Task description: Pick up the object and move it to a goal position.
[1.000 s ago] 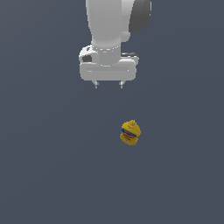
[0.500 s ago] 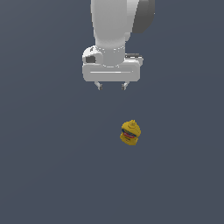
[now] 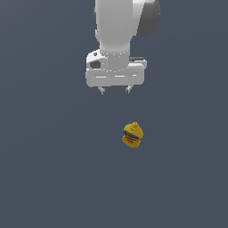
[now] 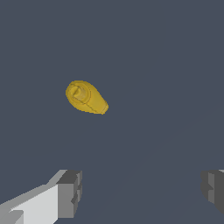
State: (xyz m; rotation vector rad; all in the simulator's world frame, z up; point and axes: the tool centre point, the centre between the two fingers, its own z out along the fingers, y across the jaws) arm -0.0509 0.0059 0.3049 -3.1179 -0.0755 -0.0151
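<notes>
— How was the gripper [image 3: 115, 90] set?

— Its fingers were spread wide with nothing between them, pointed down, probably so the span could pass over the bottle's body.

— And the mustard bottle [image 3: 132, 135]?

— Alone on the dark floor [image 3: 49, 169], apart from the fingertips, off toward the exterior view's right and nearer the camera. In the wrist view its nozzle cap [image 4: 78, 92] pointed at the lens.
</notes>
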